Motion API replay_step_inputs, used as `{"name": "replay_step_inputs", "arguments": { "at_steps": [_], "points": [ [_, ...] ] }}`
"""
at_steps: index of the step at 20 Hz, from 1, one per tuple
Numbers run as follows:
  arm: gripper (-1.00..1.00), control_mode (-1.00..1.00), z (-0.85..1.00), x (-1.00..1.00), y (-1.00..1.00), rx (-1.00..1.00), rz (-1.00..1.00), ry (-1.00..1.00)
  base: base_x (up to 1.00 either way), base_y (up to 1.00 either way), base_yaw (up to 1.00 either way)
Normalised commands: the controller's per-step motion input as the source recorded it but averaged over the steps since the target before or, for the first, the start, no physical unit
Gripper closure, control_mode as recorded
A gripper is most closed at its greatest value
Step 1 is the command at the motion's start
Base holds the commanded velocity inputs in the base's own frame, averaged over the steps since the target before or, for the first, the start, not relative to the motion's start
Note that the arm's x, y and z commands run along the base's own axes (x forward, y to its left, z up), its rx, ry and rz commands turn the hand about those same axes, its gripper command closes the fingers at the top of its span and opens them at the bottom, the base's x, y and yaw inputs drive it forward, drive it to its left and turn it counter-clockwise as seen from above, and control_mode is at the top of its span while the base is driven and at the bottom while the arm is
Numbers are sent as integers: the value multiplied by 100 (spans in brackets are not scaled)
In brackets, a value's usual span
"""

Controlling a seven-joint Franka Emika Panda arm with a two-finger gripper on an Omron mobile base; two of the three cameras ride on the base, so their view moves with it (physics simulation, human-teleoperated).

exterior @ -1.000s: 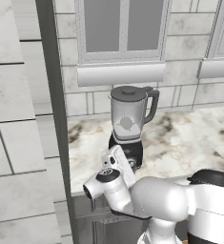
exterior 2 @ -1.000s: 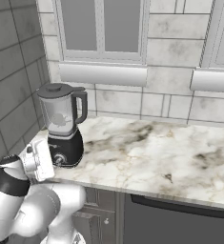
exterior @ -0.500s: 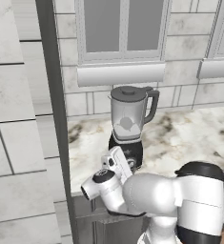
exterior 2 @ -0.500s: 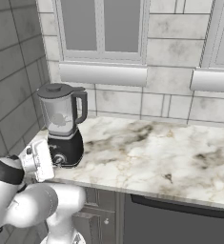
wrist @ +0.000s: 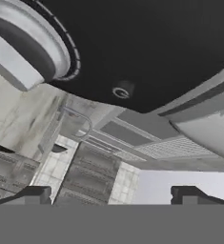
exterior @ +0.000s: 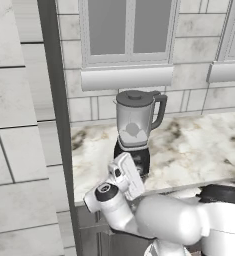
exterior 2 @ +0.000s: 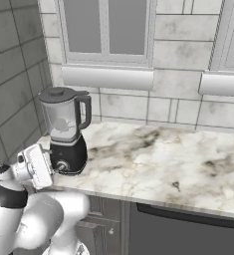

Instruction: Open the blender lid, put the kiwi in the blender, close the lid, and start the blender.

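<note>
The blender [exterior: 134,123] stands on the counter by the left wall, its clear grey jar on a black base [exterior 2: 71,155]. The blender lid [exterior: 134,96] sits flat on the jar's mouth. A small rounded shape shows dimly through the jar wall; I cannot tell whether it is the kiwi. My hand [exterior: 126,175] hovers at the counter's front edge, right in front of the base. In the hand view my gripper [wrist: 111,195] is open with nothing between its fingertips. The black base [wrist: 147,43] looms very close, with its silver knob [wrist: 25,47] at the upper left.
The marble counter [exterior 2: 158,159] stretches right of the blender. A tiled wall [exterior: 19,125] rises on the left, and a window ledge [exterior 2: 108,77] juts out behind the jar. Cabinet fronts and a dark appliance panel [exterior 2: 188,234] lie below the counter edge.
The hand has edged slightly back from the blender's base, and the arm's links behind it have shifted. The blender and its lid have not moved.
</note>
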Motion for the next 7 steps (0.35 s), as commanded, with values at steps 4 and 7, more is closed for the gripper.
{"name": "replay_step_inputs", "arguments": {
  "at_steps": [4,7],
  "points": [
    [-100,-100,93,-1,-24,-3,0,-9,0,0,0],
    [-100,-100,64,0,-18,-1,0,-9,0,0,0]
  ]
}}
